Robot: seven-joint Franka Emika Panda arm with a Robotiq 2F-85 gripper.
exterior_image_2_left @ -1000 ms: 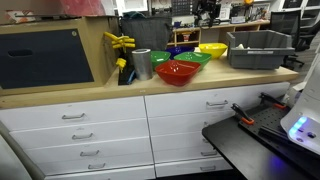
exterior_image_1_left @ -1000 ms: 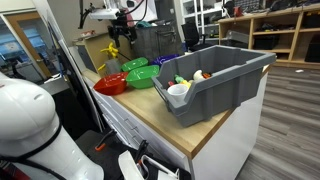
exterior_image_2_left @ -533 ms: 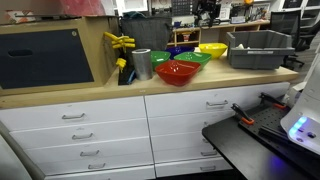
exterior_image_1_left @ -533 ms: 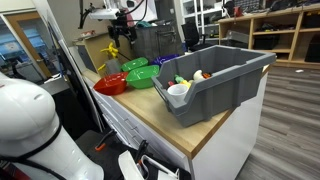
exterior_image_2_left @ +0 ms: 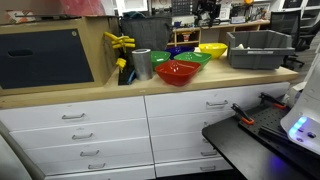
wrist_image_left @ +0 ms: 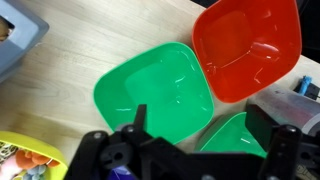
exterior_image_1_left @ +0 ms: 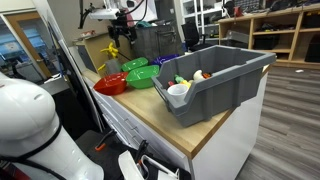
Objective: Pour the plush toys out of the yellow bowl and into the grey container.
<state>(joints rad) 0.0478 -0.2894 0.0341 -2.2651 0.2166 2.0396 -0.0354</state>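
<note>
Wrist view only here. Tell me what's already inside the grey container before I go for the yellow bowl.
Observer: The grey container already holds a white cup and some small colourful items.
Operator: Give me the yellow bowl's place on the counter.
Observer: In an exterior view the yellow bowl sits farther back than the red bowl, close beside the container.
Operator: Name what's at the red bowl's other side.
Observer: A silver can stands beside it, on the side away from the container.

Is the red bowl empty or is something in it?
Empty: the wrist view looks straight into the red bowl and shows only its bare glossy inside.
</note>
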